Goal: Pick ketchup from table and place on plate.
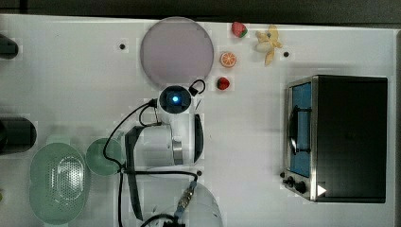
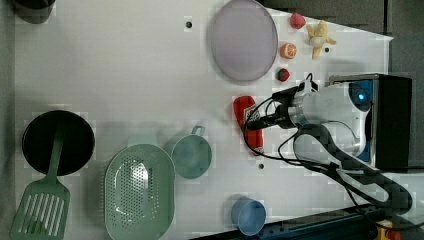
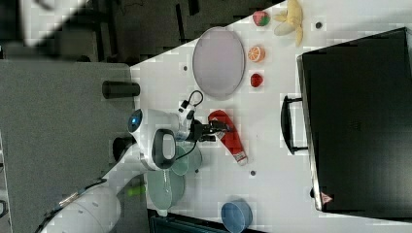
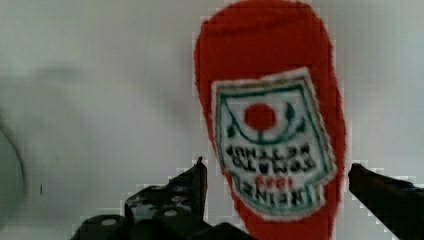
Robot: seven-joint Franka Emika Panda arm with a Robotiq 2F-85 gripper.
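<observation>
The ketchup (image 4: 270, 125) lies flat on the white counter (image 2: 125, 75), label up, and the pincer (image 4: 277, 170) hangs right over it with its two dark fingers (image 4: 195, 180) spread wide, one on each side of the bottle's labelled body and not touching it. In the left view the ketchup (image 2: 246, 120) sits a little way from the plate (image 2: 243, 40), partly under the arm's head, its pale tip pointing away from the plate; the right view shows the same red bottle (image 3: 227, 133) below the plate (image 3: 218, 60). The job now looks like a straight drop and a squeeze: I'd keep the fingers square across the bottle's width, go down until they bracket the sides near the counter, and close on the fat labelled part, not the tapering end. The strawberry (image 2: 283, 75) beside the plate's rim is worth steering clear of on the carry.
</observation>
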